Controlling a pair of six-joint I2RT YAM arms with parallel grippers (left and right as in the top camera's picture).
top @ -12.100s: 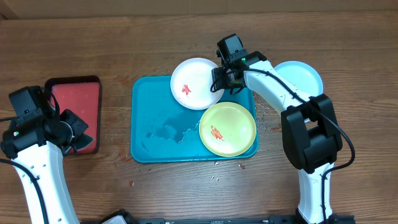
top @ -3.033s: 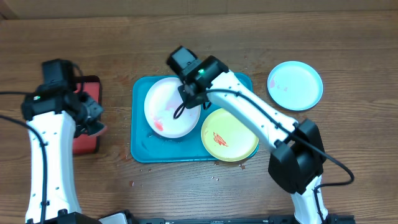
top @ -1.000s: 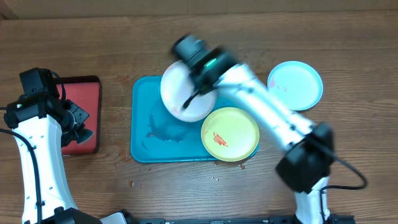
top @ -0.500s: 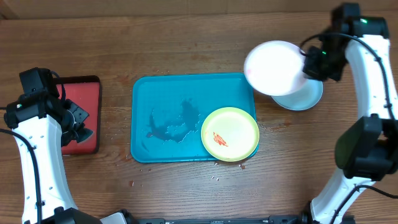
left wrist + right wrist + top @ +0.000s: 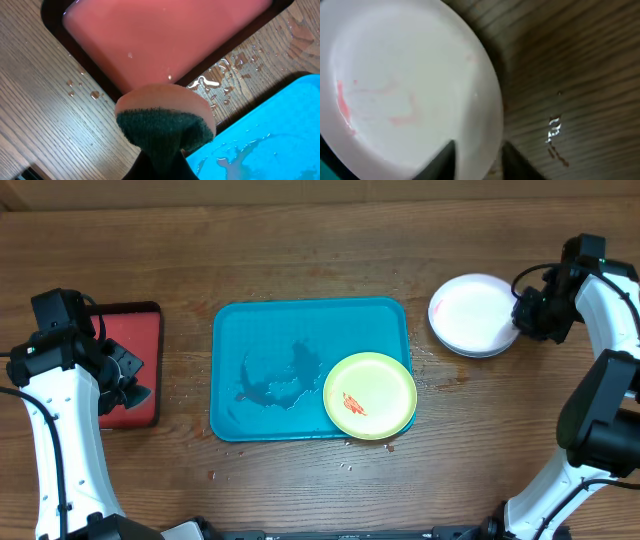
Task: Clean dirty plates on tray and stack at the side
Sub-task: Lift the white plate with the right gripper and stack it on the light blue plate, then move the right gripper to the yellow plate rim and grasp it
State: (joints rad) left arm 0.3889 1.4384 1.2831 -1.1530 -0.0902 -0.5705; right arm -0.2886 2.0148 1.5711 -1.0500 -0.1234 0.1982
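The white plate (image 5: 468, 313), with faint pink smears, lies flat at the right side of the table. It covers the light blue plate, which is hidden beneath it. My right gripper (image 5: 527, 315) is letting go of the white plate's right rim; in the right wrist view the rim (image 5: 420, 85) lies in the gap between my fingers (image 5: 477, 161). The yellow-green plate (image 5: 370, 395), with a red smear, sits in the front right corner of the turquoise tray (image 5: 260, 330). My left gripper (image 5: 125, 380) is shut on a sponge (image 5: 165, 120) with a dark green face.
A dark-rimmed red tray (image 5: 125, 340) holding pinkish liquid (image 5: 165, 35) lies at the left, under the sponge. A puddle (image 5: 275, 380) lies in the middle of the turquoise tray, whose corner shows in the left wrist view (image 5: 280, 130). Water drops dot the wood (image 5: 220, 82).
My right arm has carried the white plate off the tray to the right and brought it down flat onto the light blue plate. The left arm has stayed still over the last second.
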